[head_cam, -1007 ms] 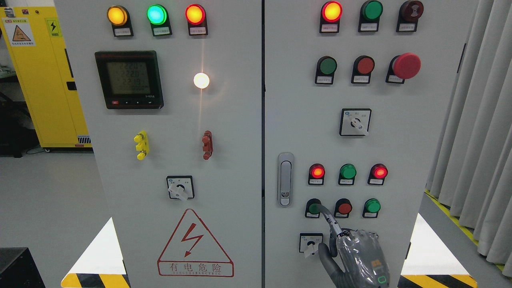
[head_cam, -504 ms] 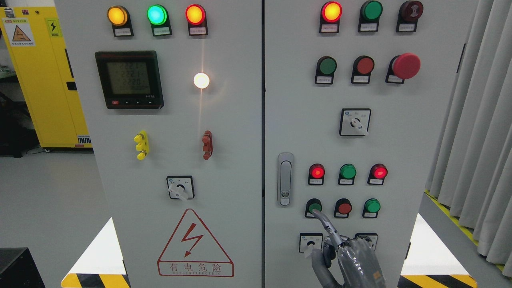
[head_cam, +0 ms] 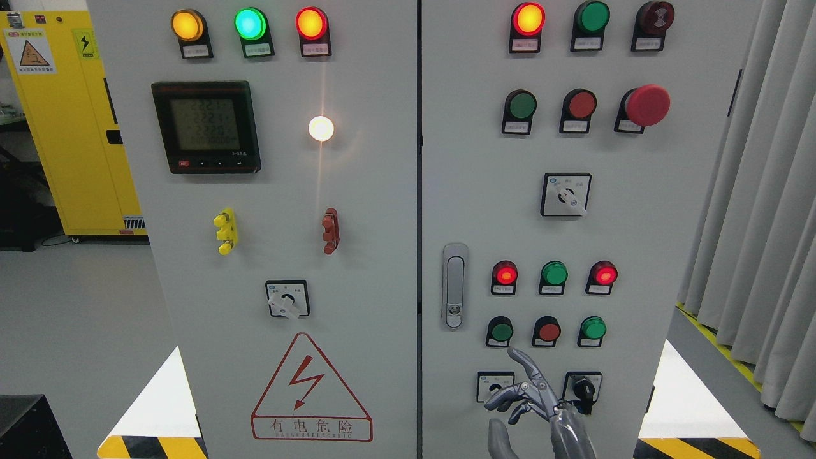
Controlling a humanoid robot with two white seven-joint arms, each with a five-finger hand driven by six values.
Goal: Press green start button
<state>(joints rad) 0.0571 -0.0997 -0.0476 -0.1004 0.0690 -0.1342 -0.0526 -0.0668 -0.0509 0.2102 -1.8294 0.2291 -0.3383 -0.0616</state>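
One right hand (head_cam: 532,398): fingers spread, empty, below green start button (head_cam: 501,331)
Bottom-row buttons: two green, one red (head_cam: 548,331)

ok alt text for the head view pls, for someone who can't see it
A robot's right hand, index finger extended, hangs just below a green button low on the right door of a grey control cabinet, not touching it. That button sits in a row with a red button and another green one.
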